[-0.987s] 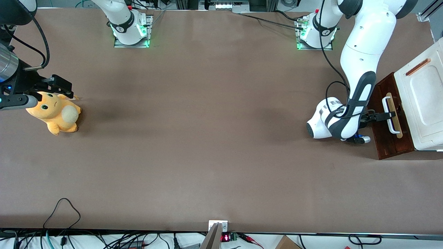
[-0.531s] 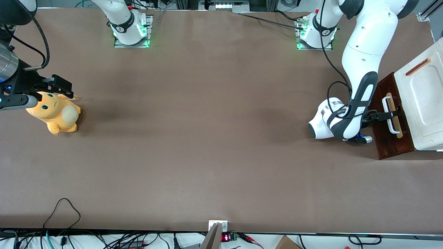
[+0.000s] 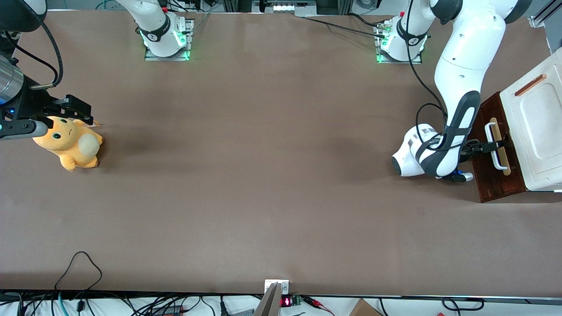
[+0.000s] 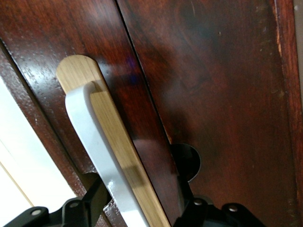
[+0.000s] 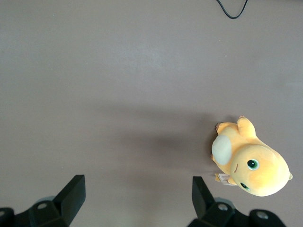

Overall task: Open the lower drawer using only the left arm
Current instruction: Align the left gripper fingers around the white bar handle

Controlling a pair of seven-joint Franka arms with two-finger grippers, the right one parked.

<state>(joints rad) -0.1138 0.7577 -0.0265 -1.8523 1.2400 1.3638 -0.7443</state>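
Table in brown fills the front view from edge to edge, and at the working arm's end of it you see a white cabinet with a small orange-brown bar on its top panel. Your left arm reaches down from its base and bends low over the table in front of that cabinet, its rounded white wrist lying nearer the middle of the table than the drawer. The lower drawer, a dark reddish-brown front, sits at the foot of the cabinet facing the arm. On it runs a pale wood strip carrying the white loop handle. Your gripper is at the middle of that handle; in the wrist view one black finger shows on the cabinet side of the loop and the other lies against the dark wood on the strip's other edge, so the fingers stand apart around handle and strip together, and you cannot tell whether they press on either. Toward the parked arm's end of the table lies an orange plush toy, well apart from all this. A thin black cable loops onto the table at the edge nearest the front camera.
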